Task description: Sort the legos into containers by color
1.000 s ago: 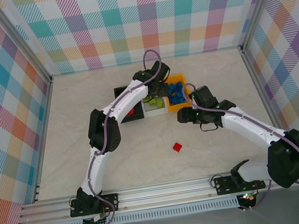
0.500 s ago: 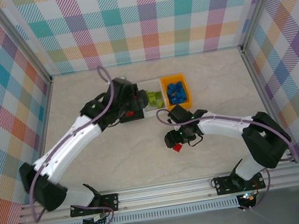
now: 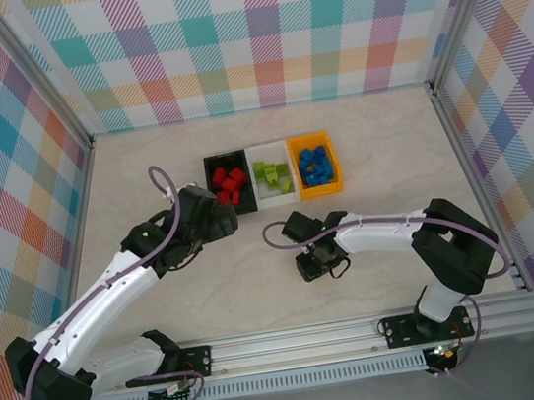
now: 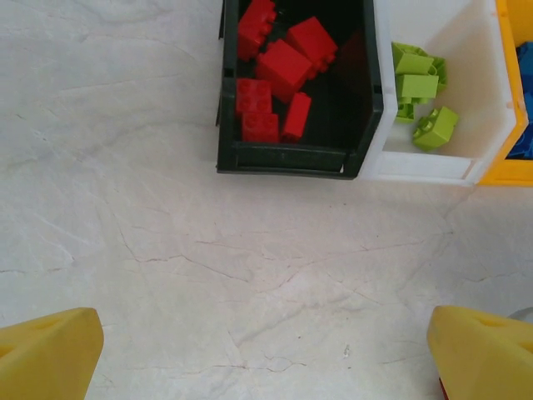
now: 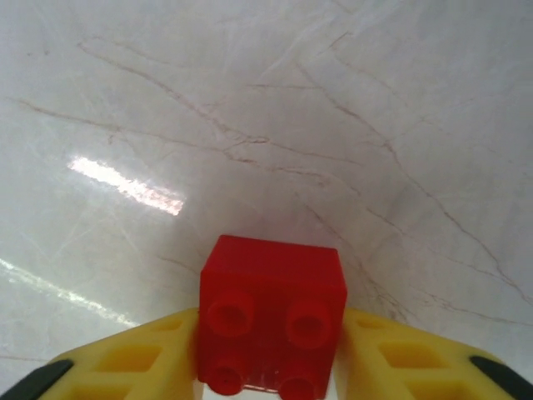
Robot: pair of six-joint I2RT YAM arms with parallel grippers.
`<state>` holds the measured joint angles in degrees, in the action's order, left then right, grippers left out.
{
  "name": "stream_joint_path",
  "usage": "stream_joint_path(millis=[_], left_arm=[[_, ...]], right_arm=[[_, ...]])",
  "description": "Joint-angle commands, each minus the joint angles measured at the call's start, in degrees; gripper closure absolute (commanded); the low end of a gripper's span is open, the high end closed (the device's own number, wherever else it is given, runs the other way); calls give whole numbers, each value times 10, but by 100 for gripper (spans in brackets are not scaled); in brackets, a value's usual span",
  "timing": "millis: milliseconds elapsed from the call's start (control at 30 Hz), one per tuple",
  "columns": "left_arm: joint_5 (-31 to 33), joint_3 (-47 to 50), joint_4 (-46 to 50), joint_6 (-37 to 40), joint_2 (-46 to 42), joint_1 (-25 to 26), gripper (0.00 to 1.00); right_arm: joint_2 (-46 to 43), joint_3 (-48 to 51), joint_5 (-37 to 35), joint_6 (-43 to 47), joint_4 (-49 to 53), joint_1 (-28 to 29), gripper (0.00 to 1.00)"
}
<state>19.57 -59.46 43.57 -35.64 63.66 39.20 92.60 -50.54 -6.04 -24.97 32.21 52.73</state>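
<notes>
Wrist cams: right gripper [image 5: 271, 367] clamped on a red lego [image 5: 273, 300]; left gripper [image 4: 266, 354] spread wide near the black bin [image 4: 283, 158].

worktop [image 5: 166, 100]: pale stone-look surface, fine veins, smooth, semi-gloss, with a bright glare streak on it. red brick [image 5: 273, 283] in my right tool [image 5: 271, 367]: moulded plastic, glossy, crisp studs. fingers [image 5: 125, 362] either side of it: yellow plastic, matt, black at the outer ends. my left tool [image 4: 265, 354]: same matt yellow plastic. black bin [image 4: 283, 158], white bin [image 4: 420, 167], orange-yellow bin [image 4: 510, 171]: smooth plastic, low sheen. binned red bricks [image 4: 283, 67] and lime bricks [image 4: 416, 83]: same plastic as the held one. frame rail [image 3: 297, 340]: bare extruded metal, dull silver. walls [image 3: 224, 37]: matt plaid print, cloth or paper, can't tell. arm shells [image 3: 102, 298]: smooth white plastic.
</notes>
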Motion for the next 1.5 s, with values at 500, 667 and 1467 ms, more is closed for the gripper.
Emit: stream_joint_path(millis=[500,667,1467], left_arm=[[50,34,51,-27,-89,-7,0],[56,42,71,-35,-100,-7,0],[277,165,-230,86,-182,-37,0]], right_arm=[[67,-307,13,35,-7,-16,65],[220,-509,25,44,3,-50,63],[112,-431,4,4,-221,-116,18]])
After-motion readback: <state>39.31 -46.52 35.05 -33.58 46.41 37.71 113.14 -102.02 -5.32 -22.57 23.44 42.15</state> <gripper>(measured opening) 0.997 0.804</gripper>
